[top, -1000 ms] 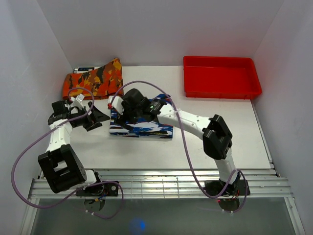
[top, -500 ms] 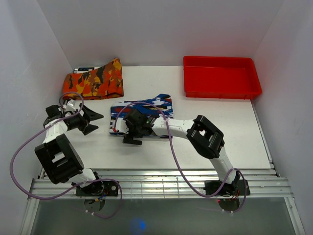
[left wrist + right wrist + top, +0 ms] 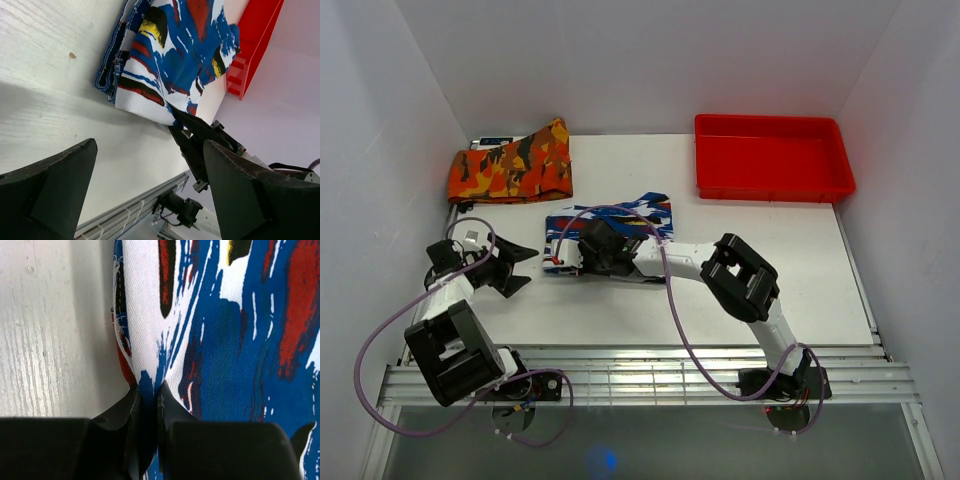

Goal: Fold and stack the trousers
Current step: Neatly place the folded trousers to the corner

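In the overhead view the trousers [image 3: 630,215] lie as a folded bundle in the middle of the frame on the white surface [image 3: 790,260], below and right of the orange patterned garment [image 3: 510,172] in the upper left, and well apart from the red tray [image 3: 775,188] in the upper right

The right hand [image 3: 148,390] is closed tight, its two fingers nipping a ridge of cloth at the bundle's lower-left edge. The left hand [image 3: 515,268] is spread fully open and holds nothing; it hangs just left of the bundle, facing it

The step in hand looks like taking hold of the bundle to turn it over once more or carry it to the pile. To do it well:
- The pinch seems to catch the lower layers of cloth too; lifting fast could still peel the fold open, so raise slowly and watch whether the lower layers follow
- Bring the open left hand to the neighbouring corner, so that both ends rise level
- Keep the cloth low over the surface while moving up and left, so it does not swing or unroll
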You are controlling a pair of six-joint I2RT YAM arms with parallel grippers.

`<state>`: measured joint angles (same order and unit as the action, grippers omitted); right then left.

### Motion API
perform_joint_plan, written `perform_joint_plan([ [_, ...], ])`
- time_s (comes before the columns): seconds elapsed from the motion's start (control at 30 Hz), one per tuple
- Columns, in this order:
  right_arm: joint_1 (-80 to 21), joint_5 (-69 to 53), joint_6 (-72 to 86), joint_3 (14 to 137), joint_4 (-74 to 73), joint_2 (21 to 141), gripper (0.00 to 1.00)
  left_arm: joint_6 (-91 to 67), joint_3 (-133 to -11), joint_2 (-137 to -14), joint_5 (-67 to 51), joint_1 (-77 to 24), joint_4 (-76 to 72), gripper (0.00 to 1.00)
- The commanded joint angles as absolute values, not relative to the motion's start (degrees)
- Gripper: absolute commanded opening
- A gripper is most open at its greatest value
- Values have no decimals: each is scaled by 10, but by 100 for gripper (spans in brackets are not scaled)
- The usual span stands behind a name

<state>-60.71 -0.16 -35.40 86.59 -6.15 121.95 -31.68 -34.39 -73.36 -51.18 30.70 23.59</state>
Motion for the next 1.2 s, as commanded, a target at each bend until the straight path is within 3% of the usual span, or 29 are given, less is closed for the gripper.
perform_joint_plan([
  [0.0,-598,-64,-315,917,-83,1230,8,-377,-316,-707,-490,311,163,98],
  [0.37,-585,-170,-181,965,-129,1197,8,-500,-227,-697,-458,273,42,98],
  [0.7,-584,-188,-174,979,-132,1219,8,-600,-207,-663,-377,179,-69,98],
  [1.17,-587,-236,-132,1000,-129,1220,8,-654,-181,-734,-343,144,-163,98],
])
